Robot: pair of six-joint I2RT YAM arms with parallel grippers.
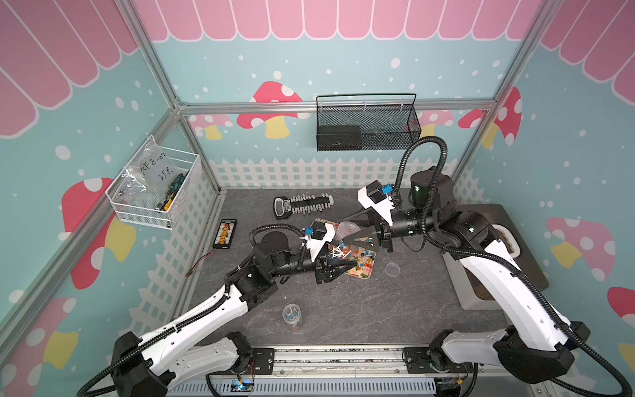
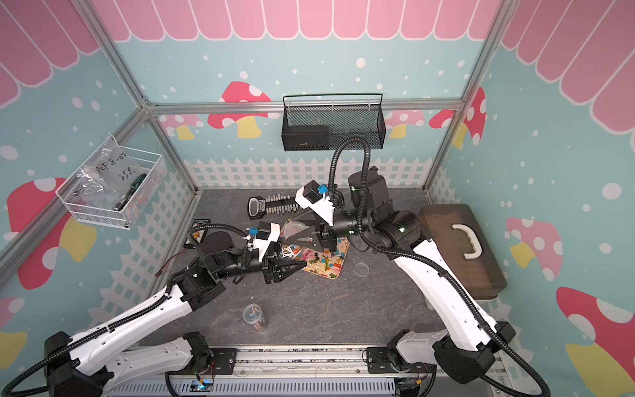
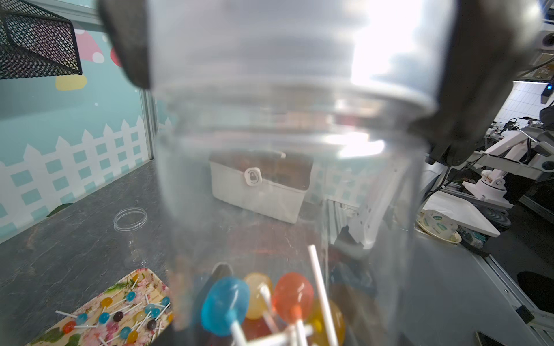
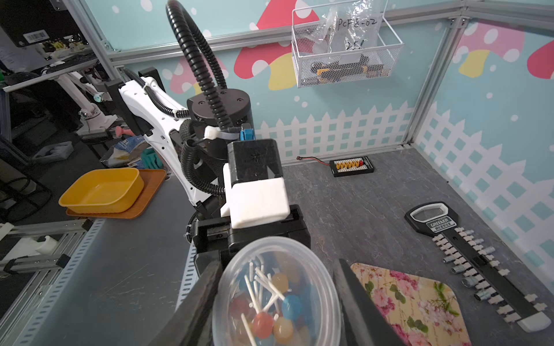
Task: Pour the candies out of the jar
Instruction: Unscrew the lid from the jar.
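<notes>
Bright, even light from above is filling both top views; shadows are lying soft on the tabletop [image 1: 360,309]. Wide lens is bending the frame posts [image 1: 153,58] outward near the edges. Left wrist view: white glare is blowing out part of the jar [image 3: 287,149], its wall is smearing whatever lies behind; candies [image 3: 226,302] are showing soft.

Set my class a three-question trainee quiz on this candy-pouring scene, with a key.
1. True or false: the right tool is gripping the jar.
2. Where do the loose candies lie? A) on the floral tray B) in the black mesh basket C) in the white wire basket
3. Fill in: the empty clear jar stands upright on the ____, apart from the tray.

Key: 1 true; 2 A; 3 table.
</notes>
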